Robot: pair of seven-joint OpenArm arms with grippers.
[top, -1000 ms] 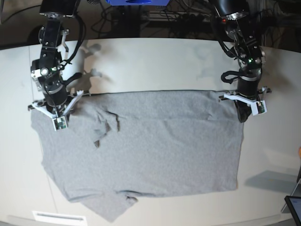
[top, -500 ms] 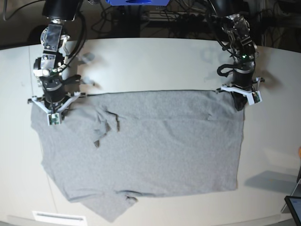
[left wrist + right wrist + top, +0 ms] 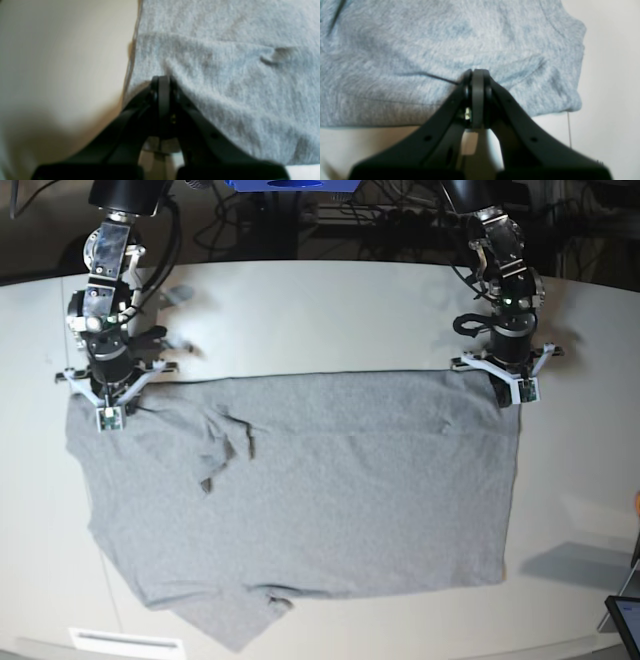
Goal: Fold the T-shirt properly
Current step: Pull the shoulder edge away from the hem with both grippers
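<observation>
Grey T-shirt [image 3: 330,480] on pale table [image 3: 320,310]

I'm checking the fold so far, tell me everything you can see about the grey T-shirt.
The T-shirt is heather-grey, soft knit cotton by its look, plain on the side that shows. It lies spread on the pale table, its far edge a straight fold line. Wrinkles bunch near the right arm's side, and a rumpled flap pokes out at the near edge. The left gripper and the right gripper are each shut on a far corner; both wrist views show closed fingers pinching cloth.
</observation>
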